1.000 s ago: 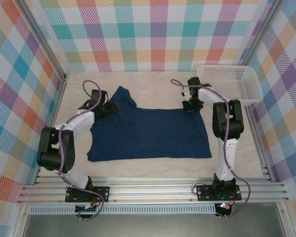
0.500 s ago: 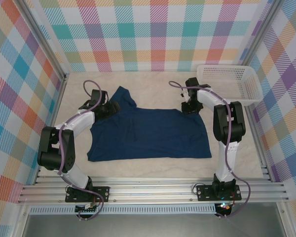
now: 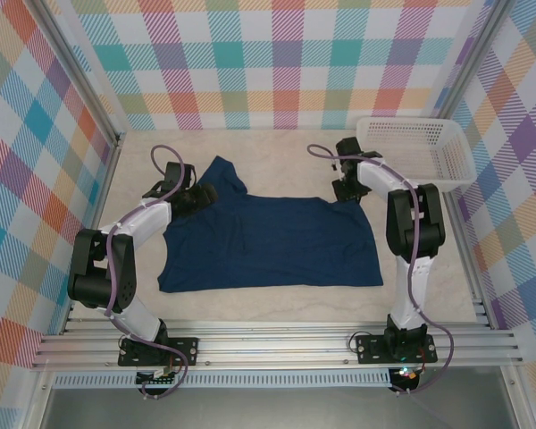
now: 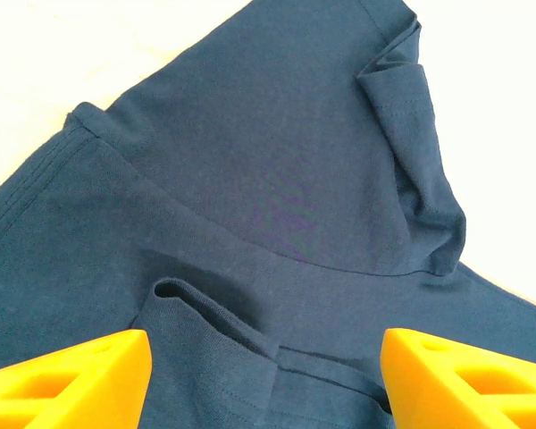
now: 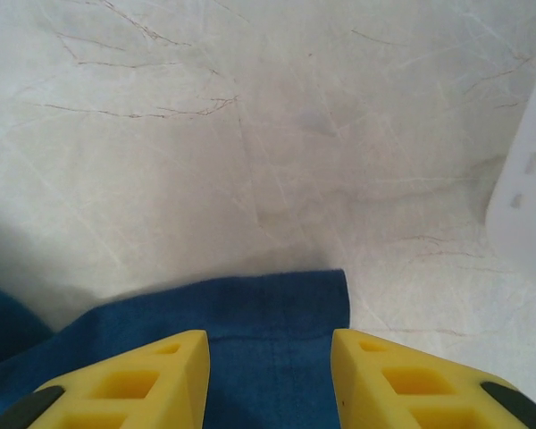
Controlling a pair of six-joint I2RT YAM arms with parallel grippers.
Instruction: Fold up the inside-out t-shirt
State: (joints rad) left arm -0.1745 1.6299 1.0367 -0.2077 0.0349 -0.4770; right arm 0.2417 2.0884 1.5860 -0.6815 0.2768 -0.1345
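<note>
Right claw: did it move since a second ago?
Yes, a little. The right claw backed away from the shirt corner toward the far side of the table, nearer the white basket, and opened.

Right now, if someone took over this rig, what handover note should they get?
Left gripper: open, holding nothing, over the bunched far-left sleeve of the t-shirt.
Right gripper: open, holding nothing, over the shirt's far-right corner.
T-shirt: folded in half lengthwise on the table, with the white basket beside it at far right.
Done: shirt folded in half.
Left: the remaining folds. Inside-out or not, I cannot tell.
</note>
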